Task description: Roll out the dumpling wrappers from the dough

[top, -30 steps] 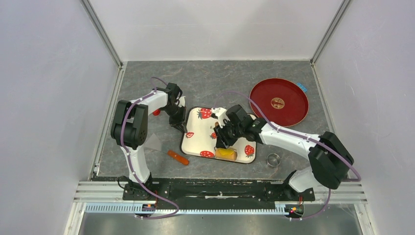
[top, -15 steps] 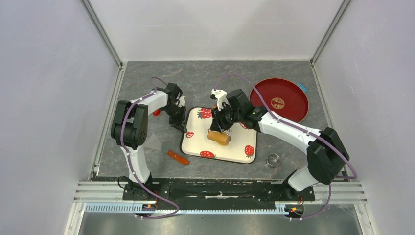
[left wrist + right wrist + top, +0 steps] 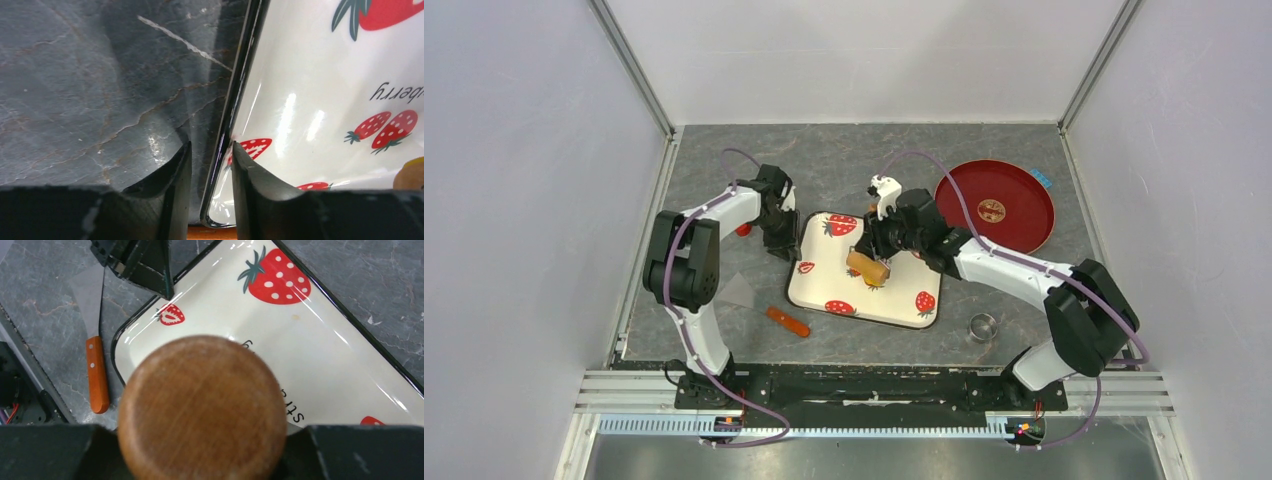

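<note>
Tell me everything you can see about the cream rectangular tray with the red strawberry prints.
The cream rectangular tray looks glossy and hard, with rounded corners, a thin dark rim, red strawberry prints and some dark lettering. It sits on the grey marbled table, turned a little askew. The left gripper straddles its left rim, one finger outside, one inside, with a gap showing. The right gripper holds a tan wooden roller over its middle; whether the roller touches it is unclear.
</note>
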Controlling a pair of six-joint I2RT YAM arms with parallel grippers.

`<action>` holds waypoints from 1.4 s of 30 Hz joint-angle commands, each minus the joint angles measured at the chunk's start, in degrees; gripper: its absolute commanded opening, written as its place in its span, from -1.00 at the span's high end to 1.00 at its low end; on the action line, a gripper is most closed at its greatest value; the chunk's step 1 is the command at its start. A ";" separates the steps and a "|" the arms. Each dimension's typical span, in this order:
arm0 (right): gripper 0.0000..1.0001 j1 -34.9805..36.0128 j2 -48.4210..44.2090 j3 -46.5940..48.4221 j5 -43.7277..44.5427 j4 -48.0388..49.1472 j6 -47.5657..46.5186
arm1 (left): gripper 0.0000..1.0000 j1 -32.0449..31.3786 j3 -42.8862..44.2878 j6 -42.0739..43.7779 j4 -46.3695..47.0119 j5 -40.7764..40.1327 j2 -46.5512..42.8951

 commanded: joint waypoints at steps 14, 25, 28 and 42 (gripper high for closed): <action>1.00 -2.89 -2.80 -17.17 3.92 37.97 11.22 | 0.08 -4.53 -7.43 -0.39 9.48 -1.55 -16.40; 1.00 -5.19 -6.27 -26.14 8.88 41.34 15.64 | 0.35 -16.68 -8.65 -12.16 19.91 7.36 -15.48; 1.00 -5.80 -8.58 -26.49 9.40 39.90 15.79 | 0.42 -18.07 -8.18 -14.25 21.67 8.14 -13.95; 1.00 -6.04 -18.13 -22.32 22.86 19.44 26.14 | 0.19 -18.71 -12.60 -18.62 33.81 20.22 -18.91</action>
